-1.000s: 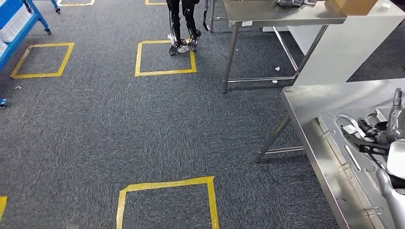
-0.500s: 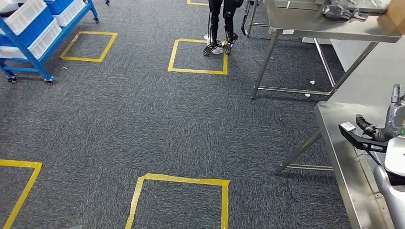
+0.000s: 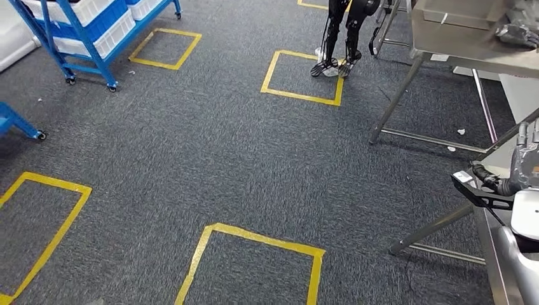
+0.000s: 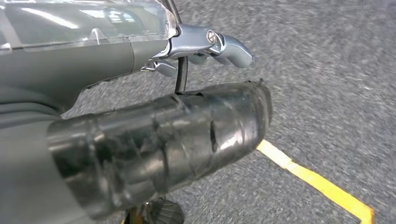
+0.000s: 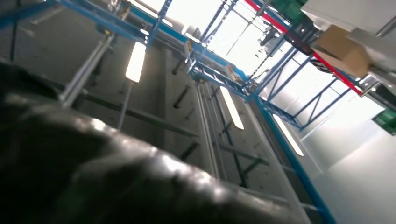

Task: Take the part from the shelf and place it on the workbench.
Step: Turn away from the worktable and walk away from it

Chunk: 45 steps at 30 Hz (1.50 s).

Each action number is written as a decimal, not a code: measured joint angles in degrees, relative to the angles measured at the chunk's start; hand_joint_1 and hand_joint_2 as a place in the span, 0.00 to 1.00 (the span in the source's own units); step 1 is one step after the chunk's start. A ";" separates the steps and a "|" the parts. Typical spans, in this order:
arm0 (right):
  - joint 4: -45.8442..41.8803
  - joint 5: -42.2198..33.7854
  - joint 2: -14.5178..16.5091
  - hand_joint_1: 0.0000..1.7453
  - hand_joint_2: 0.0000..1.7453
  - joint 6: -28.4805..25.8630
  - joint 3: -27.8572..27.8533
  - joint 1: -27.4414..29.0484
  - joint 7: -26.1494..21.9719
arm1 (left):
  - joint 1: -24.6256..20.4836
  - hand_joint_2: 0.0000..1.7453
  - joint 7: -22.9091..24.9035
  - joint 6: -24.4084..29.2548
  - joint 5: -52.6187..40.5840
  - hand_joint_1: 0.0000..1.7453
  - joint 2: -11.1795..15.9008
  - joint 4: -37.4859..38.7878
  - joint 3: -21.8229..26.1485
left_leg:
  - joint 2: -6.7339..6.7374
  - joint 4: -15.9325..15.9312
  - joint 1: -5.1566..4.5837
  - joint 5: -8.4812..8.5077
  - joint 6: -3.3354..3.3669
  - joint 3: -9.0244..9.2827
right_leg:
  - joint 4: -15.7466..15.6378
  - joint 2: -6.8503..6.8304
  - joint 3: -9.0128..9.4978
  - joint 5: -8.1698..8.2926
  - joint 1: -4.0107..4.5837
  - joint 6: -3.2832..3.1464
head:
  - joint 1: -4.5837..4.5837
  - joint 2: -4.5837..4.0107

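The robot's left hand [image 4: 196, 84] hangs over the grey floor [image 3: 191, 159] with its fingers apart and nothing in it. The right hand [image 3: 502, 181] is up beside the edge of the steel workbench [image 3: 489, 254], and I cannot tell if it is holding anything. The blue shelf [image 3: 82, 25] with its white bins stands far off across the floor, and I cannot tell where the part is, so my guess is that the job is somewhere between the shelf and the bench, but I cannot say which half is done.
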 joint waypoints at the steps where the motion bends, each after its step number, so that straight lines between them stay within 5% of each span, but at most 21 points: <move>1: 0.07 0.00 -0.04 0.00 0.00 0.00 0.00 -0.08 -0.04 | 0.12 0.00 -0.02 0.00 0.01 0.00 0.05 -0.01 0.00 | -0.34 -0.07 0.04 0.03 -0.35 -0.10 | -0.24 -0.65 0.14 0.04 -0.08 -0.23 | -0.02 0.00; 3: 0.10 0.00 0.01 0.00 0.00 -0.01 0.01 -0.11 -0.09 | 0.26 0.00 -0.02 0.00 0.01 0.00 0.13 -0.02 0.00 | 1.92 1.35 -0.21 -1.04 -0.97 -0.81 | -1.06 -2.06 0.72 0.31 -0.24 -0.82 | -0.08 0.00; 5: 0.20 0.00 0.05 0.00 0.00 -0.02 0.01 -0.02 -0.14 | 0.12 0.00 -0.03 0.00 0.01 0.00 0.15 -0.02 0.00 | 5.70 7.03 -0.27 -4.23 -1.40 -3.55 | -1.49 -3.61 1.14 0.39 -0.10 -1.33 | -0.13 0.00; 8: 0.54 0.00 0.15 0.00 0.00 -0.01 0.02 0.14 -0.19 | 0.07 0.00 -0.01 0.02 0.05 0.00 0.16 -0.02 0.00 | 7.16 15.58 0.05 -7.13 -1.76 -7.78 | -1.34 -5.86 1.19 0.13 0.22 -1.57 | -0.15 0.00; 10: 0.70 0.00 0.30 0.00 0.00 0.00 0.02 0.20 -0.22 | 0.18 0.00 0.07 0.04 0.13 0.00 0.19 -0.02 0.00 | 7.67 11.76 0.05 -4.31 -1.66 -5.75 | -1.15 -7.26 1.31 -0.15 0.25 -1.43 | -0.15 0.00; 12: 0.76 0.00 0.43 0.00 0.00 -0.01 0.02 0.19 -0.22 | 0.11 0.00 0.11 0.04 0.18 0.00 0.25 -0.02 0.00 | 9.71 3.77 -0.30 -1.32 -1.10 -1.54 | -0.96 -8.54 1.59 -0.53 0.40 -1.10 | -0.14 0.00; 14: 0.85 0.00 0.51 0.00 0.00 -0.03 0.05 0.15 -0.24 | -0.01 0.00 0.11 0.04 0.18 0.00 0.28 -0.02 0.00 | 10.76 -0.10 -0.77 -0.53 -0.40 0.43 | -0.89 -9.67 1.84 -0.78 0.64 -0.64 | -0.12 0.00; 17: 1.00 0.00 0.58 0.00 0.00 -0.05 0.23 0.06 -0.25 | 0.14 0.00 0.07 0.06 0.18 0.00 0.32 -0.02 0.00 | 8.91 -0.87 -0.85 -0.09 0.50 0.65 | -0.88 -10.52 2.18 -1.20 0.56 0.21 | -0.09 0.00; 19: 1.08 0.00 0.56 0.00 0.00 -0.08 0.33 0.05 -0.21 | 0.10 0.00 -0.03 0.06 0.18 0.00 0.33 -0.02 0.00 | 7.78 -1.61 -0.57 0.41 1.16 0.99 | 1.81 -7.75 1.17 -3.22 0.22 0.66 | -0.05 0.00; 21: 1.26 0.00 0.52 0.00 0.00 -0.09 0.39 0.23 -0.16 | -0.05 0.00 -0.16 0.04 0.18 0.00 0.33 -0.02 0.00 | 6.60 -1.77 -0.48 0.60 1.46 0.98 | 8.87 -4.51 -2.25 -6.82 0.04 0.87 | -0.02 0.00; 23: 1.56 0.00 0.53 0.00 0.00 -0.08 0.44 0.66 -0.14 | -0.06 0.00 -0.25 0.04 0.18 0.00 0.33 -0.02 0.00 | 5.10 -1.64 -0.51 0.60 1.50 0.94 | 14.74 -3.65 -5.39 -8.41 0.03 1.02 | -0.02 0.00; 25: 1.80 0.01 0.55 0.00 0.00 -0.08 0.46 0.93 -0.13 | 0.02 0.00 -0.26 0.03 0.18 0.00 0.33 -0.02 0.00 | 3.55 -1.33 -0.50 0.54 1.42 0.94 | 12.63 -3.43 -4.80 -5.64 -0.07 1.02 | -0.02 0.00; 28: 1.96 0.01 0.57 0.00 0.00 -0.11 0.48 0.94 -0.10 | -0.01 0.00 -0.35 0.01 0.19 0.00 0.33 -0.02 0.00 | 1.35 -0.46 -0.50 0.23 0.85 0.53 | 2.29 -0.56 -0.20 -0.82 -0.45 0.90 | -0.03 0.00; 30: 2.09 0.01 0.63 0.00 0.00 -0.16 0.51 1.07 -0.07 | -0.03 0.00 -0.41 0.01 0.24 0.00 0.33 -0.02 0.00 | 0.01 -0.11 -0.30 0.35 0.16 -0.20 | 0.25 0.72 0.59 -0.89 -0.34 0.64 | -0.04 0.00; 32: 2.16 0.02 0.74 0.00 0.00 -0.20 0.52 1.05 -0.04 | 0.24 0.00 -0.43 0.02 0.34 0.00 0.33 -0.02 0.00 | -0.45 0.06 -0.08 0.46 -0.53 -0.74 | -0.10 -0.59 0.67 -0.69 -0.24 0.02 | -0.04 0.00; 34: 2.13 0.02 0.90 0.00 0.00 -0.23 0.52 0.98 -0.04 | 0.39 0.00 -0.45 0.02 0.42 0.00 0.31 -0.02 0.00 | 2.36 2.43 -0.25 -1.11 -1.04 -1.91 | -0.56 -1.99 1.01 -0.46 -0.26 -0.74 | -0.06 0.00; 36: 2.11 0.02 0.98 0.00 0.00 -0.25 0.52 1.05 -0.04 | 0.20 0.00 -0.49 0.02 0.44 0.00 0.28 -0.02 0.00 | 5.90 9.00 -0.33 -4.54 -1.35 -4.97 | -0.69 -3.47 1.17 -0.49 0.02 -1.24 | -0.08 0.00; 39: 2.16 0.01 1.00 0.00 0.00 -0.24 0.52 1.12 -0.03 | 0.17 0.00 -0.54 -0.01 0.44 0.00 0.28 -0.02 0.00 | 7.13 16.34 -0.20 -6.56 -1.45 -8.42 | -0.49 -5.96 1.19 -0.76 0.33 -1.56 | -0.09 0.00; 41: 2.16 0.01 1.01 0.00 0.00 -0.24 0.52 1.13 -0.03 | 0.24 0.00 -0.56 -0.06 0.44 0.00 0.28 -0.02 0.00 | 7.86 11.27 -0.24 -3.44 -1.15 -5.66 | -0.37 -7.44 1.35 -1.03 0.41 -1.48 | -0.09 0.00; 43: 2.17 0.01 1.00 0.00 0.00 -0.24 0.52 1.13 -0.03 | 0.09 0.00 -0.65 -0.18 0.44 0.00 0.30 -0.02 0.00 | 10.26 3.68 -0.77 -0.99 -0.56 -1.63 | -0.26 -8.80 1.62 -1.38 0.63 -1.13 | -0.08 0.00; 45: 2.19 0.02 0.99 0.00 0.00 -0.24 0.52 1.14 -0.04 | -0.07 0.00 -0.75 -0.30 0.43 0.00 0.31 -0.02 0.00 | 11.47 0.42 -1.34 -0.66 -0.05 -0.04 | -0.27 -10.14 1.84 -1.64 0.93 -0.64 | -0.04 0.00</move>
